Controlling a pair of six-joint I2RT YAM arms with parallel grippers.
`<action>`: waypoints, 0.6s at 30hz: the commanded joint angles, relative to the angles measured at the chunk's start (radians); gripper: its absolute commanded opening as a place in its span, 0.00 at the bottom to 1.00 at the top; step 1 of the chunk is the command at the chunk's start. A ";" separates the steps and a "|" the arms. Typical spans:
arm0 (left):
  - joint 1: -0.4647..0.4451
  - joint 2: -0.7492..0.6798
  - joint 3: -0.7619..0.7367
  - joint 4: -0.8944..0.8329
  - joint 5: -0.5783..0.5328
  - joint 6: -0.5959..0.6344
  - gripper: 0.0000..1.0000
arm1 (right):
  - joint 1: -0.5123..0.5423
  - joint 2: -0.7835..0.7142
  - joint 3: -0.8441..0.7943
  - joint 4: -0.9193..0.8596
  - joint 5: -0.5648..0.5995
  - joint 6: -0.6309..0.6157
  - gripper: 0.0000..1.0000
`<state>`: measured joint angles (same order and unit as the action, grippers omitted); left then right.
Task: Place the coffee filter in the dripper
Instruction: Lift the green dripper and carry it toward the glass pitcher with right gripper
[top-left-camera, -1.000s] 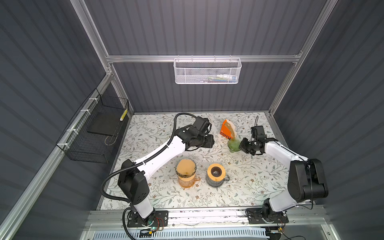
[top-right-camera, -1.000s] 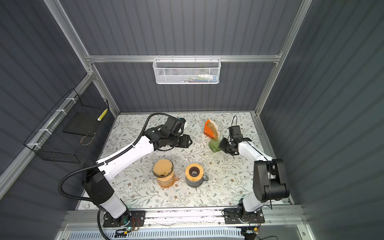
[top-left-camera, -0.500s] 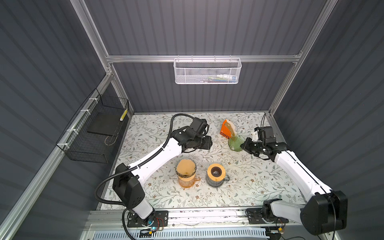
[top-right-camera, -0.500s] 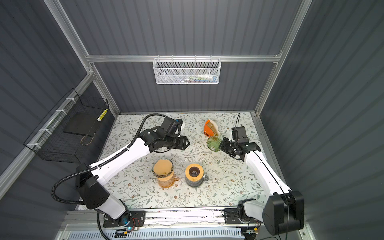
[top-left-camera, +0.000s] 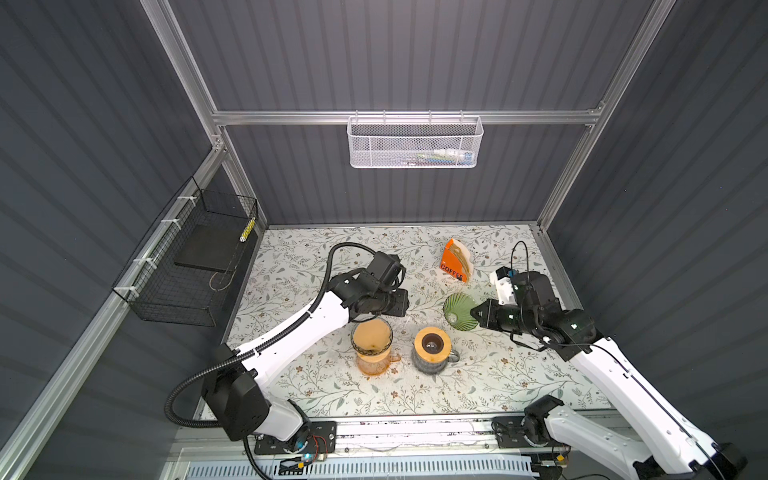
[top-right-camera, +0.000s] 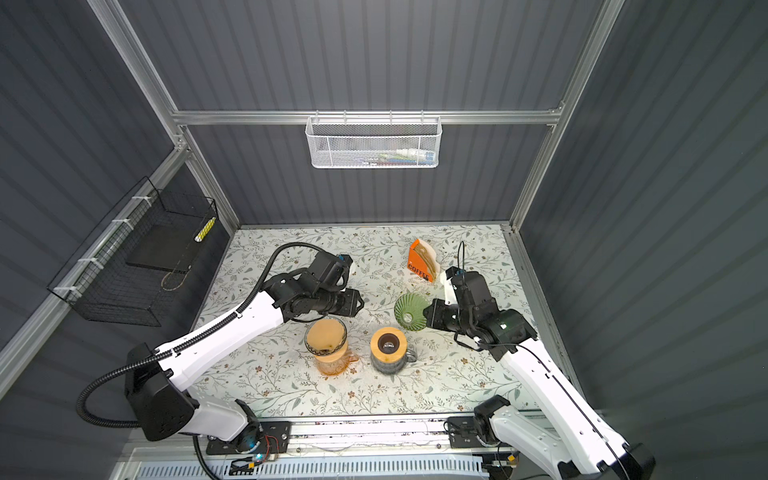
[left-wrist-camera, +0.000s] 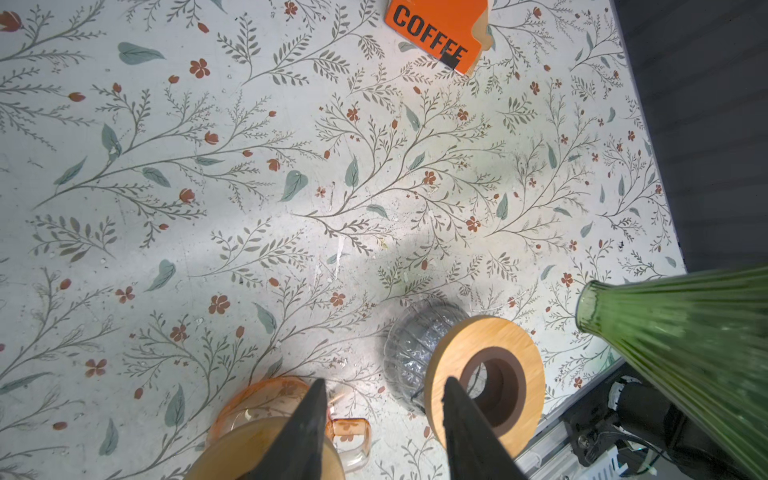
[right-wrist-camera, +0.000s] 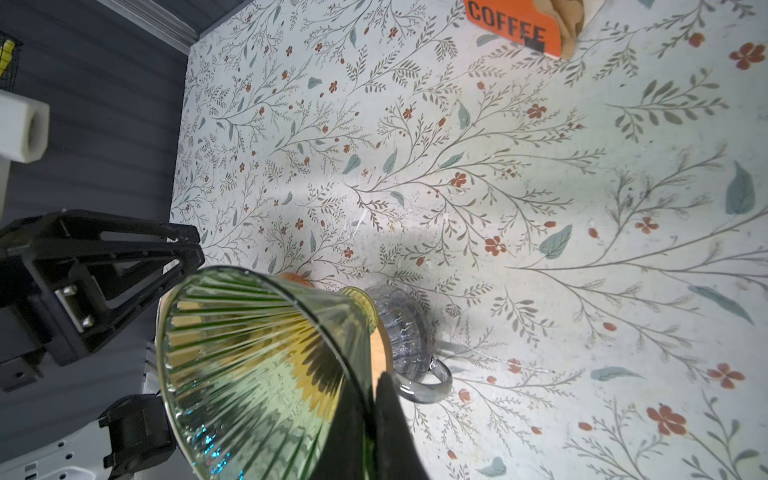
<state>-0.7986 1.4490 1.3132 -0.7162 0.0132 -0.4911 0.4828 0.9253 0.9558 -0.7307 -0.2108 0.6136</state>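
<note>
At the right of the floral-print table mat (top-left-camera: 478, 374), the right gripper (top-left-camera: 476, 312) has its black jaws pinched together on the rim of the green ribbed glass cone dripper (top-left-camera: 457, 309). It holds the dripper off the mat and tilted, with the wide mouth facing up and the narrow end pointing down towards the mugs. Beyond the dripper, towards the front edge, stands the grey glass mug with a round wooden collar (top-left-camera: 432, 347), and next to that an amber glass jug (top-left-camera: 374, 347) whose top seems lined with tan paper. The left gripper (left-wrist-camera: 382, 386) hovers over these two with its jaws partly apart and nothing between them. Farther back stands the orange card holder marked COFFEE (top-left-camera: 453, 266), with the brown paper coffee filters (right-wrist-camera: 567, 20) upright inside it, well apart from both grippers. The task looks to be at an early stage: the dripper is in hand but not seated on anything, and no filter has been drawn from the holder. What remains is probably to settle the dripper, pick one filter and lower it in. Seen from the right wrist, the dripper is translucent and fluted, and its inside is bare.
</note>
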 joint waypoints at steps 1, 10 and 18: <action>0.003 -0.065 -0.029 0.015 -0.014 -0.005 0.46 | 0.052 -0.004 0.032 -0.030 0.054 0.020 0.00; 0.003 -0.134 -0.049 0.015 -0.005 0.008 0.46 | 0.156 0.048 0.113 -0.057 0.107 0.039 0.00; 0.002 -0.161 -0.035 0.006 0.001 0.031 0.44 | 0.217 0.067 0.157 -0.069 0.139 0.040 0.00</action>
<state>-0.7986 1.3201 1.2716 -0.7101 0.0109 -0.4828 0.6846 0.9882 1.0840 -0.7883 -0.0986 0.6476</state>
